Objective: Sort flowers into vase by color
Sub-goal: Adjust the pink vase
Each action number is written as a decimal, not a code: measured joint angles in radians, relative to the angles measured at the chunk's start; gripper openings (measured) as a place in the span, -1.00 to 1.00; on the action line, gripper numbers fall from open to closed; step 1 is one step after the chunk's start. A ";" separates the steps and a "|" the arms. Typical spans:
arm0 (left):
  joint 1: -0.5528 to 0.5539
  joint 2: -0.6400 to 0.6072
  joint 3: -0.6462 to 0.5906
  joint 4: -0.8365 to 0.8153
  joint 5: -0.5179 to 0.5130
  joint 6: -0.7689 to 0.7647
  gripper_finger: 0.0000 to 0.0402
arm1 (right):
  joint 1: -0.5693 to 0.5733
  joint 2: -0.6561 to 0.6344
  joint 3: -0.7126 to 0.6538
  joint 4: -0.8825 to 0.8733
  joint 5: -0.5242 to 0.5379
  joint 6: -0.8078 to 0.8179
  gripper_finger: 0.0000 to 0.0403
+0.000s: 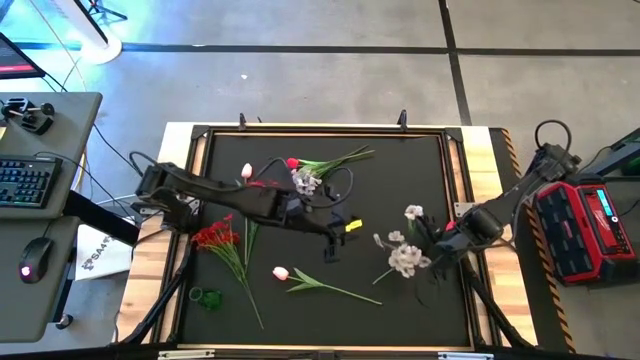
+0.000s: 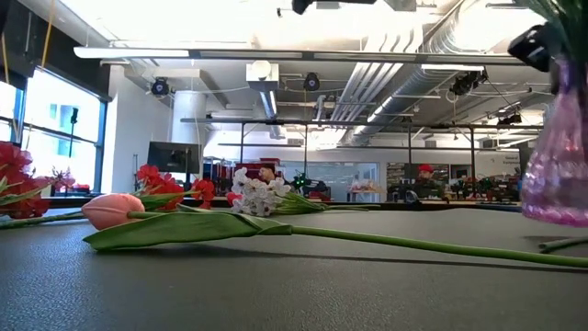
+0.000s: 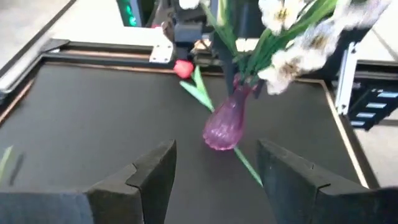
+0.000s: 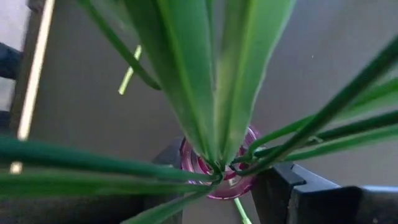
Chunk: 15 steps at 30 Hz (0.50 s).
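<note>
A purple glass vase [image 3: 225,122] holds several white-blossomed sprigs [image 1: 405,258] at the mat's right, with my right gripper [image 1: 440,240] shut on its neck. It also shows at the right edge of the low view as the vase [image 2: 557,156]. My left gripper [image 3: 214,180] is open and bare over the mat's middle, pointing at the vase from some way off. On the mat lie a pink tulip [image 1: 281,272], a red blossom cluster [image 1: 214,237], a white bunch [image 1: 305,180], a red rosebud [image 1: 292,162] and another pink bud [image 1: 247,171]. My right gripper has the vase's narrow neck, just under the rim [image 4: 245,186], between its two fingers, coming from above at a slant. The green stems rise out of the mouth past the fingers. The vase leans; whether its base touches the mat I cannot tell.
A red bud on a green stem [image 3: 198,87] lies on the mat just behind the vase. A small green object [image 1: 207,298] sits at the near left. A wooden frame [image 1: 490,150] rims the black mat. A red and black box [image 1: 585,230] stands off its right side.
</note>
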 joint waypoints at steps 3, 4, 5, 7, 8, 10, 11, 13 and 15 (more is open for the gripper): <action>0.005 -0.022 0.000 -0.046 -0.009 0.000 0.03 | -0.002 0.000 0.046 -0.058 -0.010 0.008 -0.39; 0.005 -0.026 0.000 -0.064 -0.010 0.000 0.03 | 0.000 -0.001 0.059 -0.087 -0.029 0.022 -0.39; 0.005 -0.026 -0.001 -0.065 -0.011 0.000 0.03 | 0.002 -0.001 0.069 -0.115 -0.055 0.038 -0.39; 0.003 -0.026 -0.013 -0.055 -0.010 0.000 0.03 | 0.013 -0.001 0.076 -0.180 -0.118 0.078 -0.39; 0.001 -0.026 -0.021 -0.055 -0.010 0.000 0.03 | 0.020 -0.001 0.076 -0.214 -0.149 0.100 -0.39; -0.002 -0.017 -0.028 -0.030 0.003 -0.001 0.03 | 0.037 -0.001 0.071 -0.265 -0.199 0.138 -0.39; -0.004 -0.013 -0.036 -0.012 0.009 -0.001 0.03 | 0.044 -0.001 0.066 -0.280 -0.218 0.151 -0.39; -0.006 -0.010 -0.054 0.015 0.028 -0.005 0.03 | 0.055 -0.001 0.052 -0.309 -0.232 0.179 -0.39; -0.005 -0.009 -0.078 0.062 0.037 -0.009 0.03 | 0.060 -0.001 0.041 -0.325 -0.214 0.187 -0.39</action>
